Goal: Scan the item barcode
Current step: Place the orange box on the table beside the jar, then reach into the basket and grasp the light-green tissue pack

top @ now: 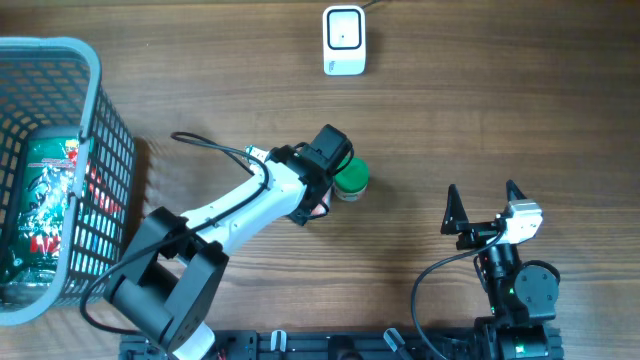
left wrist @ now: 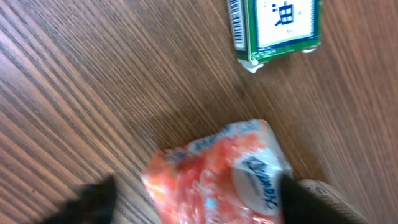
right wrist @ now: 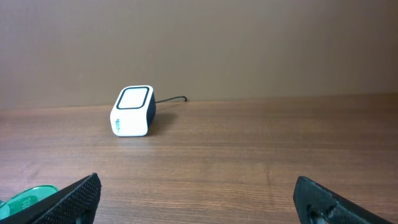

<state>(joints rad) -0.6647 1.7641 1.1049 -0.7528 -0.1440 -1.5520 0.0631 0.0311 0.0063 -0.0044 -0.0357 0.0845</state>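
While my left claw (left wrist: 199, 198) stands wide open around the unheld orange-red soft packet (left wrist: 211, 168), short of the white boxy scanner (top: 343, 40), scanning appears pending.

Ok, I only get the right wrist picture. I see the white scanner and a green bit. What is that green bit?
Observer: It looks like the green lid of a jar, beside the left gripper.
Operator: Is that gripper holding it?
Observer: No. It's open, with an orange packet between its fingers.
Operator: Anything else to scan?
Observer: A basket on the far left holds a green packet.
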